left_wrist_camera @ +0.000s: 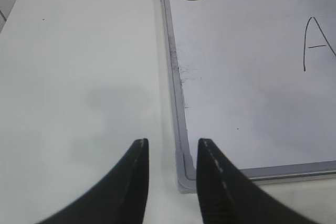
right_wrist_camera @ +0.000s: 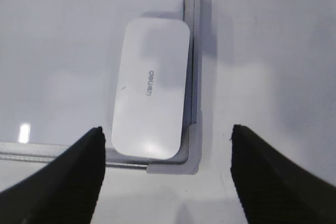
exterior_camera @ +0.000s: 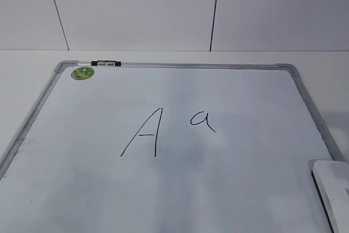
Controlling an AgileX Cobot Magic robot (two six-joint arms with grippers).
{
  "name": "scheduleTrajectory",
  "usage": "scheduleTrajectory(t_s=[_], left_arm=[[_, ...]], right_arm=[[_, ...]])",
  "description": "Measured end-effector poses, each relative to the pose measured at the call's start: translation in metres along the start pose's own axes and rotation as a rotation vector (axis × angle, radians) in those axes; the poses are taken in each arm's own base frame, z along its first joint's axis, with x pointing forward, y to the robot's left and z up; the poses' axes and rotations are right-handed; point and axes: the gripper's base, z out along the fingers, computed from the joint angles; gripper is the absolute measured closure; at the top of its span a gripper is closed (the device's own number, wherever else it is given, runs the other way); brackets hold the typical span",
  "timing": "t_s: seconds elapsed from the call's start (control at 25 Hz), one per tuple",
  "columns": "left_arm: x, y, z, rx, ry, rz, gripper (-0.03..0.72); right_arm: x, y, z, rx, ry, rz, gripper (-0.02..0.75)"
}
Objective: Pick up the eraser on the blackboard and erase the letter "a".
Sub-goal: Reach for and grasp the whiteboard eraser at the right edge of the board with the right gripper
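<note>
White eraser [right_wrist_camera: 149, 111] lies in blackboard [right_wrist_camera: 63, 51] corner. My right gripper [right_wrist_camera: 167, 136], spread wide and empty, should descend centred, straddling its short width.

One blackboard [exterior_camera: 229, 200], one eraser [right_wrist_camera: 151, 87], two letters: "A" [exterior_camera: 144, 133], "a" [exterior_camera: 202, 120]; one green sticker [exterior_camera: 83, 72]; two grippers: left gripper [left_wrist_camera: 172, 148], right gripper [right_wrist_camera: 167, 135]

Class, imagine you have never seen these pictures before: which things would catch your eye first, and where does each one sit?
First, the two black marker letters mid-board: the tall capital "A" with the letter "a" to its right. Next, the eraser lying in the near right corner of the blackboard, against the frame, with the right gripper hanging above it, jaws spread wide. A green round sticker marks the far left corner.
</note>
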Motion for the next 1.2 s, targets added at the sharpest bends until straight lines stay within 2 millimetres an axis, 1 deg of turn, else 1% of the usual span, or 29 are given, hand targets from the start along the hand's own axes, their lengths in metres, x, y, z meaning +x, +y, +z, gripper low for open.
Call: scheduleTrajectory(t_s=[0.2,0.48,0.72,0.96,1.2], left_arm=[[0.000,0.000,0.000,0.000,0.000,0.000,0.449],[0.000,0.000,0.000,0.000,0.000,0.000,0.449],[0.000,0.000,0.000,0.000,0.000,0.000,0.449],[0.000,0.000,0.000,0.000,0.000,0.000,0.449],[0.000,0.000,0.000,0.000,0.000,0.000,0.449]], right_arm=[[-0.005,0.006,0.023,-0.020,0.164,-0.026,0.146],[-0.009,0.008,0.051,-0.018,0.330,-0.014,0.146],[-0.015,0.012,0.067,-0.044,0.386,0.022,0.146],[-0.031,0.016,0.076,-0.069,0.392,0.052,0.146],[-0.034,0.019,0.092,-0.080,0.456,0.081,0.146]])
